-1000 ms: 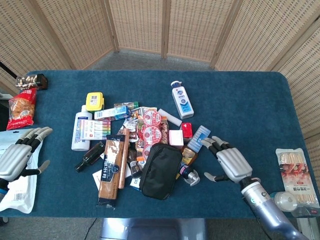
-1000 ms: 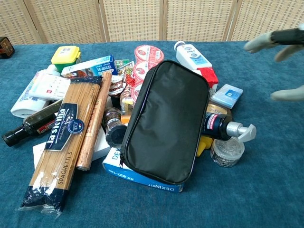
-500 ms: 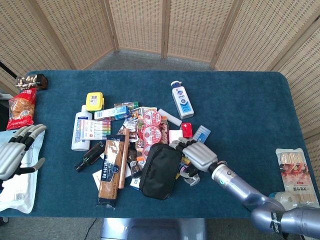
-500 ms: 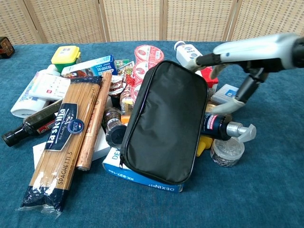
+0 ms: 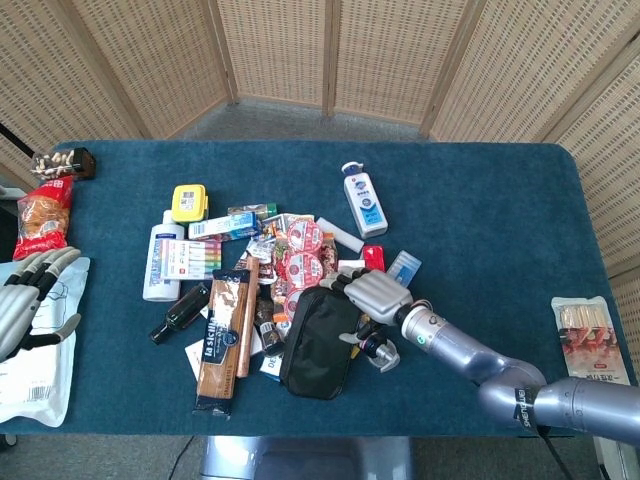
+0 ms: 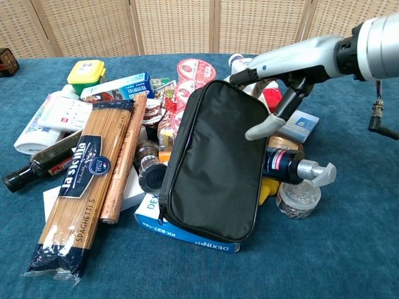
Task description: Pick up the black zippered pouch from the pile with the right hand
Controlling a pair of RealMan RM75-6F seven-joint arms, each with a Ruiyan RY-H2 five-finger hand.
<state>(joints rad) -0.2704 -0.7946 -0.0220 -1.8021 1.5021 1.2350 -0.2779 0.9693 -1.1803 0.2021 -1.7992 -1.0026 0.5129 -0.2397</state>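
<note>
Lying at the pile's near edge, the black zippered pouch (image 6: 215, 162) rests atop a blue box (image 6: 187, 229), beside a spaghetti packet (image 6: 78, 187). At its far right corner, the right hand (image 6: 280, 75) touches it, fingers (image 6: 246, 73) over the top edge, thumb (image 6: 262, 128) against the side, not yet clamped. Far left, the left hand (image 5: 25, 300) hovers, fingers apart.

Bright, even light in both views, soft shadows only. Chest view sharp up close; woven screens (image 6: 174, 25) behind go a bit soft. No glare, slight sheen on spaghetti pack (image 6: 81, 187).
</note>
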